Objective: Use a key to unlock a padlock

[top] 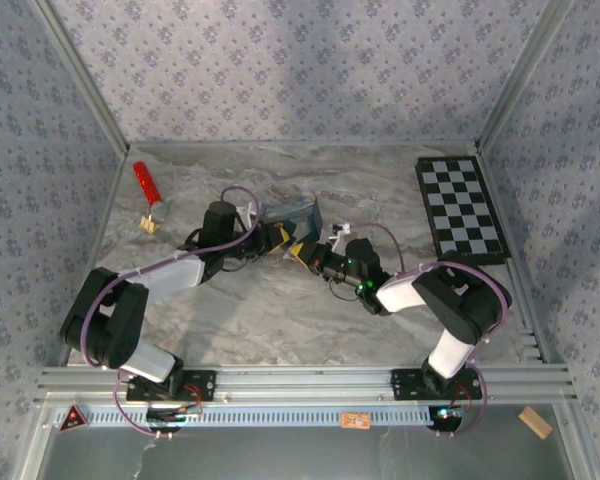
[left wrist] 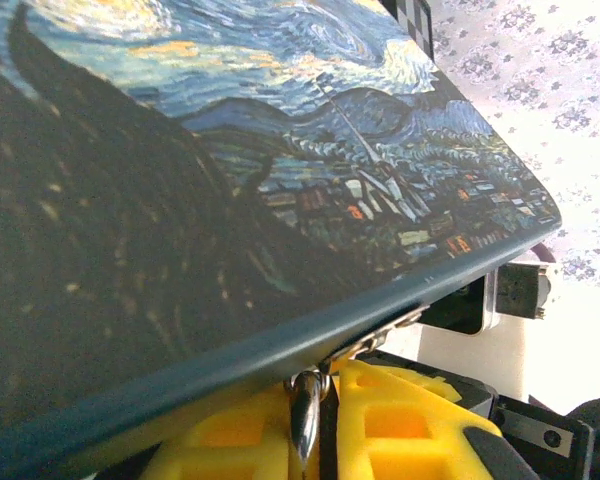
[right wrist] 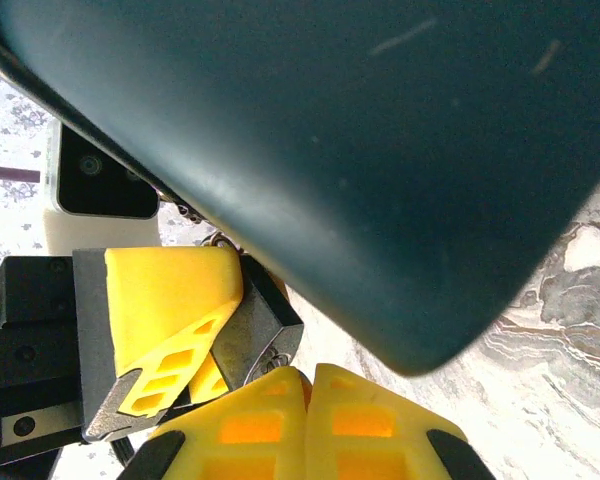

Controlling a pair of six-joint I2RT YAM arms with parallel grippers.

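- The padlock is largely hidden. From the top it is lost where the two grippers meet at the middle of the desk. The right wrist view gives a dark grey block whose shackle and keyhole cannot be made out.
- The blue painted tin sits just beside it and blocks much of both wrist views, its far parts cut off by the frame edges.
- The left gripper is clamped on the padlock. In its own view a thin metal edge with a small loop shows between the yellow fingers.
- The right gripper has its fingers pressed together, tips at the padlock's lower side. Whether anything sits between them cannot be told.
- The grippers meet tip to tip at the tin's near rim, tightly crowded.
- Bare desk lies open toward the arm bases.
- The red stick and tan block lie close together by the left wall, the checkerboard by the right.
- The padlock stands tilted, one corner toward the tin's rim. Its long axis cannot be told.
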